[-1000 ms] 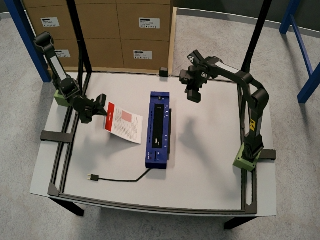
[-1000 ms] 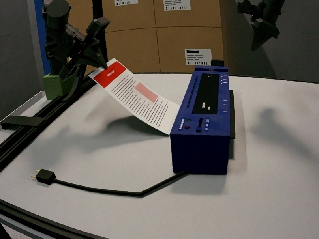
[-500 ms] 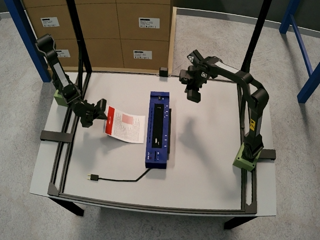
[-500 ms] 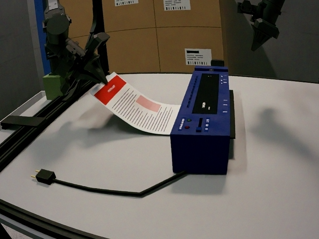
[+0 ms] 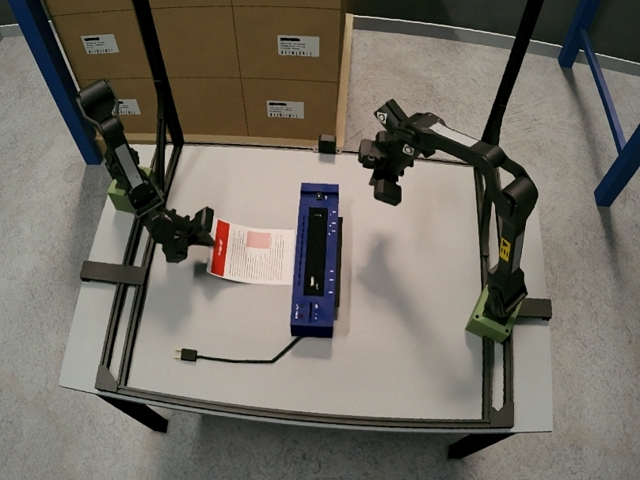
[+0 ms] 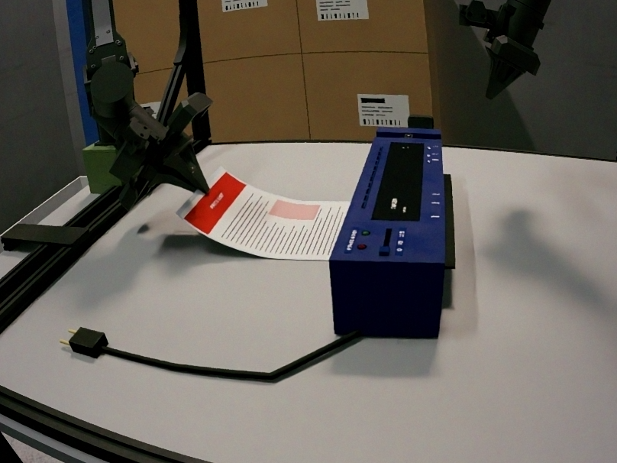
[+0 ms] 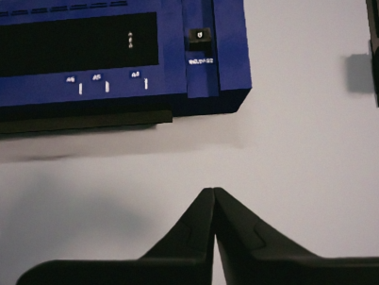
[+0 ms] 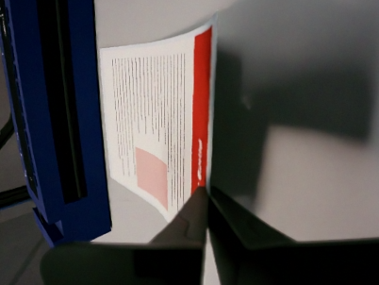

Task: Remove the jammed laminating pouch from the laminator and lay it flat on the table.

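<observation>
The right gripper (image 5: 212, 242) (image 6: 206, 192) (image 8: 205, 194) is clenched on one end of the pouch (image 5: 258, 255) (image 6: 279, 224) (image 8: 151, 108), while the left gripper (image 5: 383, 174) (image 6: 489, 94) (image 7: 212, 195) is closed with nothing in it. From the top, the pouch stretches from the right gripper to the long side of the blue laminator (image 5: 297, 314) (image 6: 389, 299) (image 7: 231, 47) (image 8: 82, 118), red band at the held end. The laminator stands upright on the white table (image 5: 413, 361) (image 6: 224, 423) (image 7: 302, 165) (image 8: 302, 193), and the left gripper is up on its other side, apart from it. The power cord (image 5: 234, 360) (image 6: 184, 367) leaves the laminator's end and bends away to a plug (image 5: 188, 355) (image 6: 88, 341), apart from the pouch. In the exterior view, the held end is raised and the sheet curves down towards the laminator, so it isn't lying flat; the laminator hides any contact at the low end. The left gripper hangs high, pointing down. The left wrist view shows bare closed fingertips and, beyond them, the release key (image 7: 200, 40), untouched. In the right wrist view, the pouch's low edge is right beside the laminator, with the slot (image 8: 63, 104) in the blue side facing it; I can't tell whether they touch.
</observation>
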Controlling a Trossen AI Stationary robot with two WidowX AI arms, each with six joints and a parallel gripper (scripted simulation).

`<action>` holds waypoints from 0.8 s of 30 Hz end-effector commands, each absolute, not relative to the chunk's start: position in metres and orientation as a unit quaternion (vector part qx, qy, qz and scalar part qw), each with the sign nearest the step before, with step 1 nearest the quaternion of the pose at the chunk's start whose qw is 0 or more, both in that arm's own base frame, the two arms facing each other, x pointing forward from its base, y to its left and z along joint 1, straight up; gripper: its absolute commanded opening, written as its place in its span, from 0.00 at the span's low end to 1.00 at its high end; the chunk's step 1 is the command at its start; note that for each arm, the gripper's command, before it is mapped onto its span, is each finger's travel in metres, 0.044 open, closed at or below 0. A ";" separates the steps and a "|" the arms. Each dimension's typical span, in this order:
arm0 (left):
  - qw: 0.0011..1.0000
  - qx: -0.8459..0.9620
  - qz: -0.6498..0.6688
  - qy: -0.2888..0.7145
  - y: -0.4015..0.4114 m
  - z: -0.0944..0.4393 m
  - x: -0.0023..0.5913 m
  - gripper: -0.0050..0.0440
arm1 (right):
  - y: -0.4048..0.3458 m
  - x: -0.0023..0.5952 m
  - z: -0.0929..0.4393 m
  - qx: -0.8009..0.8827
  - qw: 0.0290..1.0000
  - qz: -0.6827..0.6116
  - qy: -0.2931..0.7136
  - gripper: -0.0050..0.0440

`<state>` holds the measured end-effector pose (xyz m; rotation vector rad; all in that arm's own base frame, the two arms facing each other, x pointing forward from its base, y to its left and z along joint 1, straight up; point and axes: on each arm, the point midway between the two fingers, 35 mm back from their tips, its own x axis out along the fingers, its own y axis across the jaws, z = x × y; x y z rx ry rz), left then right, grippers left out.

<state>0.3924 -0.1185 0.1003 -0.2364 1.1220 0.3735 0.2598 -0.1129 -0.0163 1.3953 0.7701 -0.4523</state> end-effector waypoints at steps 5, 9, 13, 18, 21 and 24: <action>0.830 -0.118 0.171 0.517 -0.120 0.111 0.395 0.00 | -0.117 0.264 -0.015 0.616 0.687 -0.196 0.332 0.00; 0.830 -0.118 0.171 0.517 -0.120 0.111 0.395 0.00 | -0.117 0.263 -0.022 0.617 0.686 -0.196 0.333 0.00; 0.830 -0.118 0.171 0.517 -0.120 0.111 0.395 0.00 | -0.116 0.262 -0.028 0.617 0.685 -0.196 0.335 0.00; 0.830 -0.118 0.171 0.517 -0.120 0.111 0.395 0.00 | -0.118 0.266 -0.020 0.616 0.689 -0.195 0.329 0.00; 0.830 -0.118 0.171 0.517 -0.120 0.111 0.395 0.00 | -0.118 0.265 -0.022 0.616 0.688 -0.195 0.331 0.00; 0.830 -0.118 0.171 0.517 -0.120 0.111 0.395 0.00 | -0.117 0.264 -0.024 0.616 0.687 -0.195 0.332 0.00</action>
